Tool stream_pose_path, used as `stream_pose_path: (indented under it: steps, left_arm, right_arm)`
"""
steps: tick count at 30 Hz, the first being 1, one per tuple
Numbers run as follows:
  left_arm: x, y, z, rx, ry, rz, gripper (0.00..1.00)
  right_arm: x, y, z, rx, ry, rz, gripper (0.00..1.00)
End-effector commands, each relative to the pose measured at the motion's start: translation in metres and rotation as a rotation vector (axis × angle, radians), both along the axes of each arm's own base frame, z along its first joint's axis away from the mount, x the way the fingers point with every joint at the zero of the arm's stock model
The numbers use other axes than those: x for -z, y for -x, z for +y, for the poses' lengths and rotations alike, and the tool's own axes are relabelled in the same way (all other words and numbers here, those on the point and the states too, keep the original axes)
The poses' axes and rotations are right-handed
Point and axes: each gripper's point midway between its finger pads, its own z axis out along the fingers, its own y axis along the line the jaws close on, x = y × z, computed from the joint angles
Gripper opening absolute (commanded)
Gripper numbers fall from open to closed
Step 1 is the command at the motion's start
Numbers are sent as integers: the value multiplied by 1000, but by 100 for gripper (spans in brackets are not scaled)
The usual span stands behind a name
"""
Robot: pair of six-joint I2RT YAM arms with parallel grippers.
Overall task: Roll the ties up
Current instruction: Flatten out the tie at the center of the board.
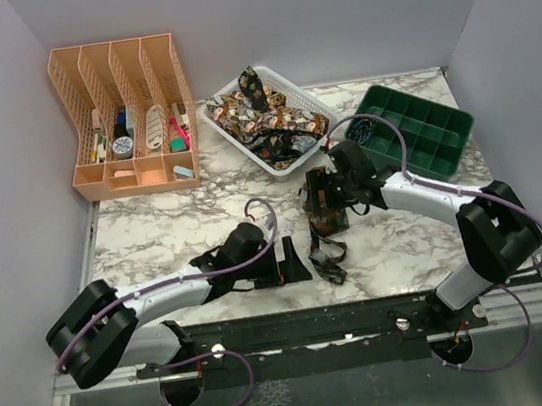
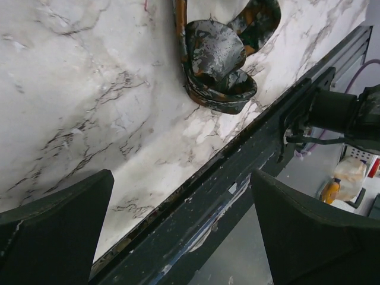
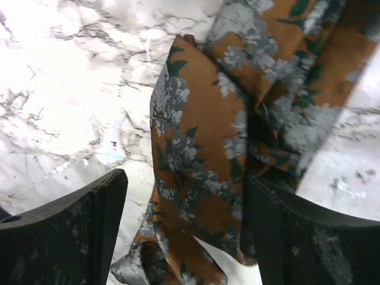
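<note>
One tie (image 1: pixel 326 228) lies crumpled on the marble table (image 1: pixel 173 227) in the middle, its narrow end trailing toward the front edge. In the right wrist view it is brown-orange with a grey floral pattern (image 3: pixel 202 136). My right gripper (image 1: pixel 319 196) is open just above it, fingers on either side of the fabric (image 3: pixel 187 181); the right finger touches a fold. My left gripper (image 1: pixel 294 260) is open and empty, just left of the tie's narrow end. That looped end shows ahead of it (image 2: pixel 217 65) in the left wrist view (image 2: pixel 181 175). Several more ties (image 1: pixel 259 116) are heaped in a white basket (image 1: pixel 305 97).
A green compartment tray (image 1: pixel 420 127) stands at the back right, close to my right arm. An orange file organizer (image 1: pixel 123 118) with small items stands at the back left. The black rail (image 2: pixel 237 172) along the table's front edge lies close to my left gripper.
</note>
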Motion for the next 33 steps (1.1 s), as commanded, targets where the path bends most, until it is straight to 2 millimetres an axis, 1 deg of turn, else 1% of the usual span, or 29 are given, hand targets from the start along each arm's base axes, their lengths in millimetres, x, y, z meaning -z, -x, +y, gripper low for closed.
stream_pose_path:
  steps: [1, 5, 9, 10, 12, 13, 15, 17, 20, 23, 25, 26, 27, 29, 30, 31, 33]
  left_arm:
    - [-10, -3, -29, 11, 38, -30, 99]
    - [-5, 3, -38, 25, 33, -18, 98]
    - [-3, 6, -46, 24, 41, -15, 96]
    - [-2, 5, -48, 22, 40, -12, 95]
    - [2, 4, -49, 11, 29, -5, 93]
    - [5, 2, -49, 0, 21, 0, 91]
    - [9, -1, -51, -17, 14, 6, 88]
    - [8, -5, -56, -30, 22, 7, 86]
    - [7, -11, -69, -26, 32, 9, 82]
    - [13, -13, -80, -2, 25, 27, 71]
    - [20, -11, -85, 11, 15, 52, 62]
    - [23, -11, -86, 17, 9, 60, 56]
    - [24, -11, -88, 21, 8, 64, 52]
    - [25, -12, -89, 24, 0, 62, 40]
    - [25, -13, -88, 21, -11, 57, 30]
    - [25, -15, -87, 18, -24, 48, 22]
    - [26, -21, -79, 10, -83, 11, 9]
  right_arm:
    - [1, -10, 26, -109, -88, -16, 74]
    - [3, -14, 28, -127, -72, -1, 55]
    - [-9, -16, 26, -121, -71, -29, 30]
    - [-13, -16, 24, -115, -66, -36, 25]
    - [-19, -15, 21, -104, -65, -48, 19]
    - [-21, -14, 20, -96, -67, -50, 15]
    - [-24, -10, 18, -83, -78, -46, 12]
    - [-24, -6, 17, -77, -89, -42, 8]
    - [-19, -1, 15, -68, -88, -31, 6]
    - [-17, 1, 14, -69, -85, -21, 3]
    - [-18, 2, 13, -69, -80, -22, 3]
    - [-20, 1, 12, -67, -77, -26, 3]
    - [-21, 0, 11, -63, -71, -32, 3]
    - [-24, -2, 7, -52, -53, -46, 3]
    - [-26, -3, 4, -44, -41, -54, 3]
    - [-28, -6, 0, -28, -22, -64, 3]
    - [-33, -8, -6, -4, 5, -74, 3]
